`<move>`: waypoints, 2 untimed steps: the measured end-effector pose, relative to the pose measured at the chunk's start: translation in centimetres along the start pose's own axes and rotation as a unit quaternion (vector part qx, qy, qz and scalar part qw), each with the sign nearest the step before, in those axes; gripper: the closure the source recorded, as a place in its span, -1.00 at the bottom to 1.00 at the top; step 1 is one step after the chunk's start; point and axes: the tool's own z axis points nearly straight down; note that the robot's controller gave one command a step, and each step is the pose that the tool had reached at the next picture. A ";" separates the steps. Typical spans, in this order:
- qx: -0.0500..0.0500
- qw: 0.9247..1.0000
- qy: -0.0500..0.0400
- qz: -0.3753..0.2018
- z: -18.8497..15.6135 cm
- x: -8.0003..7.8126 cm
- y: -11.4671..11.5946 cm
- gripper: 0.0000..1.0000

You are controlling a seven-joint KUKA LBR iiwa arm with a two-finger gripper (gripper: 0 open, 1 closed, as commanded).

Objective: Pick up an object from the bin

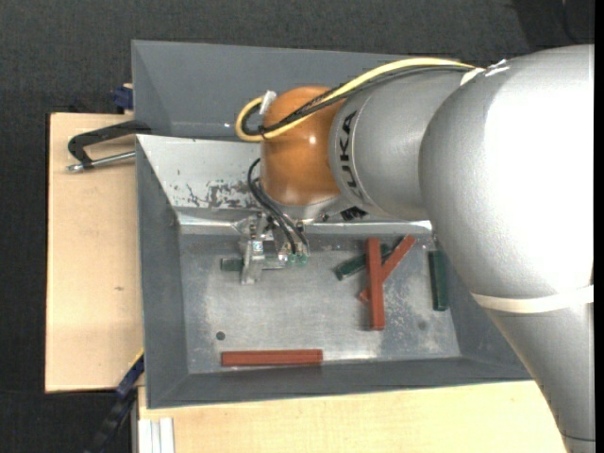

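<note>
My gripper (255, 256) is low in the bin's back left part, close to the back wall. A small dark green piece (230, 264) lies right beside it on the left, touching or nearly touching it. Another small green bit (300, 260) sits just to its right. Whether anything is held I cannot tell.
To the right lie a long red stick (376, 291), an orange-red stick (400, 251) passing under its middle, and a dark green block (348, 268). A dark green stick (439, 281) lies by the right wall. A long red-brown bar (272, 357) rests along the front wall.
</note>
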 end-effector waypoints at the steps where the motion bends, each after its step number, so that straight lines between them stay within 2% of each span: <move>1: 0.000 1.000 0.002 0.004 -0.5 0.1 0.0 1.00; 2: 0.001 1.000 0.003 0.001 -1.8 0.1 0.0 1.00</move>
